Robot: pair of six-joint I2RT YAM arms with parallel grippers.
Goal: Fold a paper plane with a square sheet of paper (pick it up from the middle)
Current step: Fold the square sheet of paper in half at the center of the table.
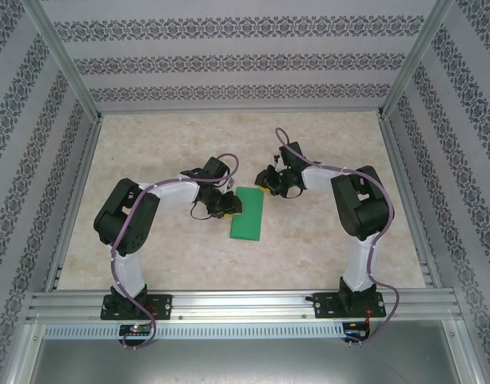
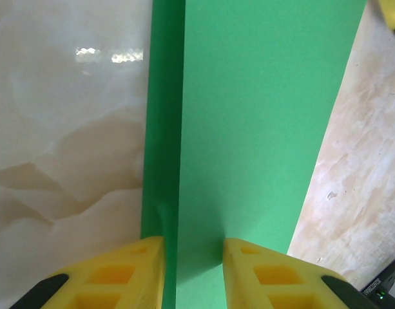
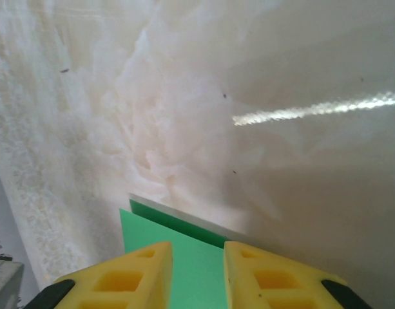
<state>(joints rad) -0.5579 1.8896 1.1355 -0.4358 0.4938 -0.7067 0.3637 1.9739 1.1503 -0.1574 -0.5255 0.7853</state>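
left hand [image 1: 228,206]: arm bent inward, fingers [image 2: 136,270] slightly parted | right hand [image 1: 270,187]: arm bent inward, fingers [image 3: 265,277] slightly parted

Table [image 1: 324,256] open nr arms, left claw [image 1: 231,205] & right claw [image 1: 268,186] flank green paper [image 1: 248,220]

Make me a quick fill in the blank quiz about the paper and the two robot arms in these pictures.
1. The sheet of paper lying on the table is bright ____.
2. In the top view it lies ____ the left gripper and the right gripper.
3. Both grippers have fingers coloured ____.
4. The number of robot arms bolted at the table's near edge is ____.
Missing words: green; between; yellow; two.
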